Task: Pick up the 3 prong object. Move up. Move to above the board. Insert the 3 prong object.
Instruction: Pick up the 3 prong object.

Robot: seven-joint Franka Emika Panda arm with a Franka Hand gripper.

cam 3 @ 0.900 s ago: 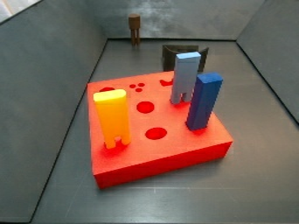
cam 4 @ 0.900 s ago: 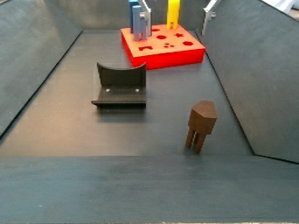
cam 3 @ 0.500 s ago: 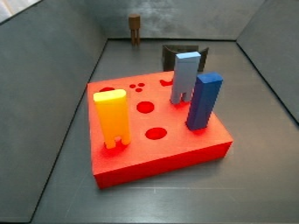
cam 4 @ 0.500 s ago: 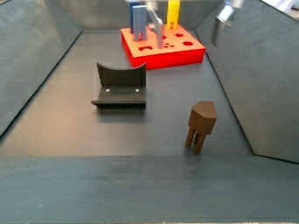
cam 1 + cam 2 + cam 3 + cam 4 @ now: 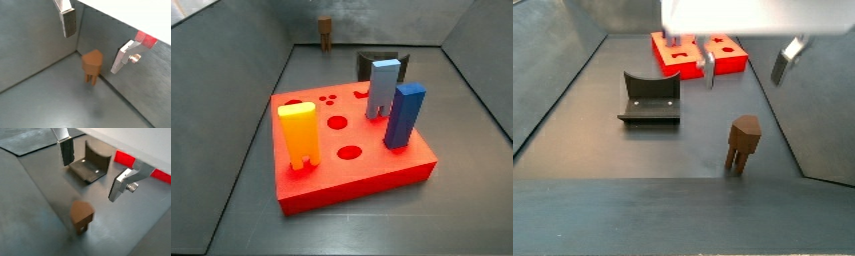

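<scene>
The 3 prong object (image 5: 743, 144) is a small brown upright block standing on its prongs on the grey floor near a side wall; it also shows in both wrist views (image 5: 92, 65) (image 5: 81, 214) and far back in a side view (image 5: 325, 33). My gripper (image 5: 747, 66) is open and empty, hanging above the floor between the board and the 3 prong object; its fingers (image 5: 68, 24) (image 5: 65, 151) are wide apart with the object below them. The red board (image 5: 352, 150) holds a yellow block (image 5: 298, 137), a blue block (image 5: 405, 115) and a grey-blue block (image 5: 382, 90).
The dark fixture (image 5: 649, 98) stands on the floor between the board and the 3 prong object, also seen in a wrist view (image 5: 92, 163). Grey walls enclose the floor on all sides.
My gripper has moved from beside the board toward the 3 prong object and now fills the upper part of a side view. The objects have not moved.
</scene>
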